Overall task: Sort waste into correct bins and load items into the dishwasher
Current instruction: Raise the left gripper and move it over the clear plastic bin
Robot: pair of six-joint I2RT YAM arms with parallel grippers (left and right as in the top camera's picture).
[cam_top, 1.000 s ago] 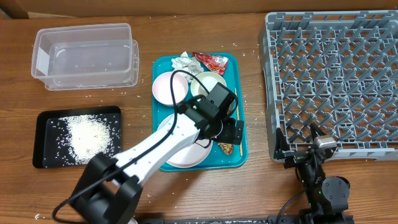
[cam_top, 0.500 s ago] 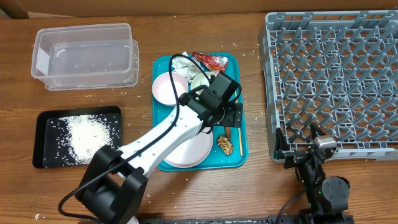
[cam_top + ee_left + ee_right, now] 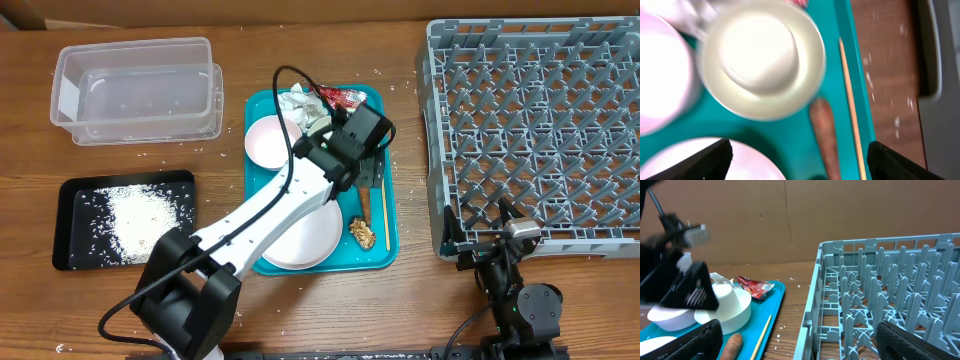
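Note:
My left gripper [image 3: 371, 174] hangs open over the teal tray [image 3: 390, 240], holding nothing. Below its jaws lie a brown sausage piece [image 3: 824, 135], the wooden stick [image 3: 852, 110] along the tray's right rim, and the edge of the large plate [image 3: 715, 162]. Just beyond sits a white bowl [image 3: 762, 60] with a rounded white shape inside. A second bowl [image 3: 268, 140], the crumpled napkin [image 3: 294, 100], the red wrapper [image 3: 345, 97] and a brown crumbly bit [image 3: 362, 233] share the tray. My right gripper [image 3: 500, 226] stands open at the grey dish rack's [image 3: 540, 130] near edge.
A clear tub [image 3: 135, 90] stands at the back left. In front of it, a black tray [image 3: 75, 195] holds a heap of rice. Loose rice grains dot the wood around the teal tray. The rack fills the table's right side.
My left gripper has moved away from the plate toward the far end of the teal tray, uncovering the crumbly bit and the stick. The right arm has not moved.

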